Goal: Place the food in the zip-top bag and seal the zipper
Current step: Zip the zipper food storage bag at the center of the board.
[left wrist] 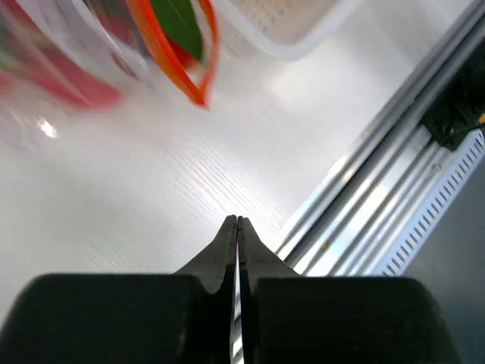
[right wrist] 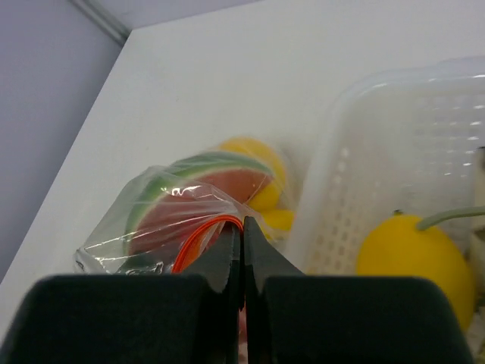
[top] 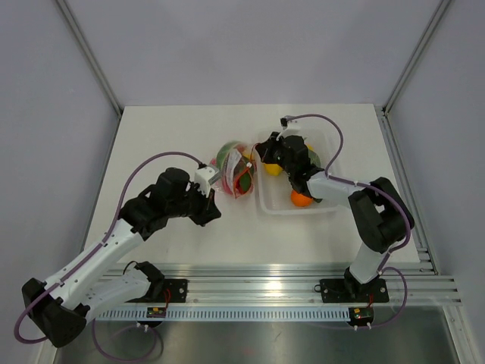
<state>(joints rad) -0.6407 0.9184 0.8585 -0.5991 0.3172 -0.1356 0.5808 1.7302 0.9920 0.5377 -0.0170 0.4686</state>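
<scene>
Overhead view: the zip-top bag (top: 232, 168) lies on the white tabletop (top: 167, 136), just left of a white tray (top: 326, 208). The bag holds several pieces of food (top: 226, 155). An orange (top: 301, 199) and a lemon (top: 271, 168) sit in the tray. The bag's mouth faces right, toward the tray, and its long axis seems to run far to near. The left claw (top: 217, 211) sits near the bag's near side. The right claw (top: 255, 159) reaches to the mouth.

Left wrist view: this claw is closed on nothing, above bare tabletop. Ahead, blurred, the zipper (left wrist: 198, 68) gapes as an orange loop.

Right wrist view: this claw's fingers are pressed together, tips at the zipper's curve. Whether they pinch the film cannot be told.

The sealing looks not begun. The next move likely calls for pressing the strip flat along its length.
</scene>
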